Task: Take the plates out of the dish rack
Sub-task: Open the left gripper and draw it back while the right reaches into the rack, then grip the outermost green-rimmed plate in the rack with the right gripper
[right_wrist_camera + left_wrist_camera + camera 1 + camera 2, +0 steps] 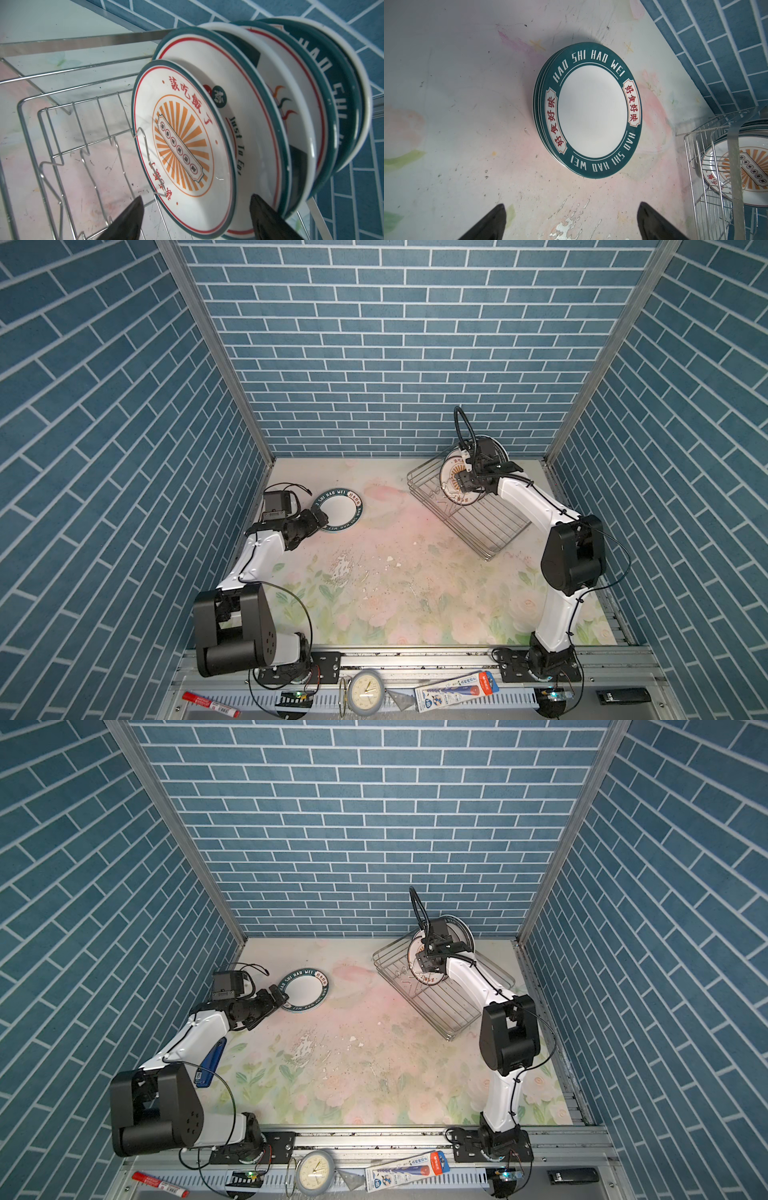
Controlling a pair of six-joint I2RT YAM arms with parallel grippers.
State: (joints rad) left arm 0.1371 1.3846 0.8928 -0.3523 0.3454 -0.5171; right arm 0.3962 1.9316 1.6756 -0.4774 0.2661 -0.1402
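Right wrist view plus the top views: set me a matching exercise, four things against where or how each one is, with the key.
Things
1. sunburst plate
2. green-rimmed plate stack
3. right tool
4. clock

Place or state
A. lying flat on the table
B. on the metal frame in front of the arm bases
C. standing on edge, frontmost in the dish rack
D. open, fingers either side of a plate's rim

Pairs: 1-C, 2-A, 3-D, 4-B
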